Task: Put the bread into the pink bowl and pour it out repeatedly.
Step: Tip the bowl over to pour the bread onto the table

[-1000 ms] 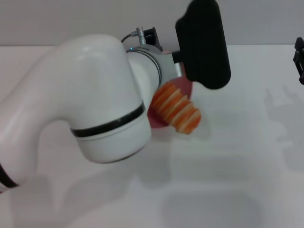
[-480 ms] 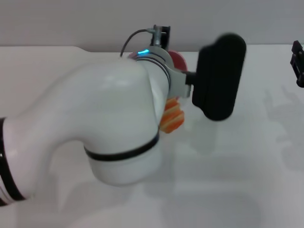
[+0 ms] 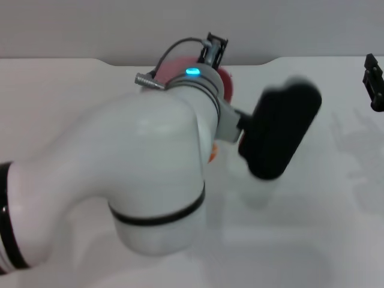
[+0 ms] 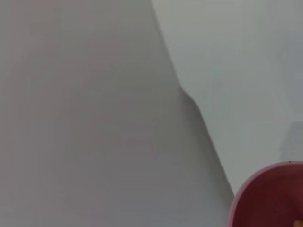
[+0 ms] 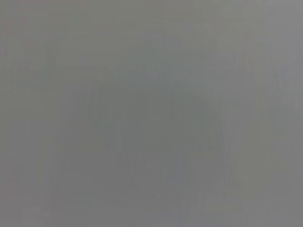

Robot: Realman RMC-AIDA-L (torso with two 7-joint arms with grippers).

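Pink, round plastic bowl (image 3: 225, 81) peeks behind the bulky white left arm; its hand's grip cannot be told.

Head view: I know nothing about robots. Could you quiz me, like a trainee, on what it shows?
1. True or false: the left arm hides most of the pink bowl.
2. What colour is the visible sliver of the bread? A orange, B green, C blue.
3. Fill in: the right gripper waits at the table's far ___ side.
Key: 1 true; 2 A; 3 right.
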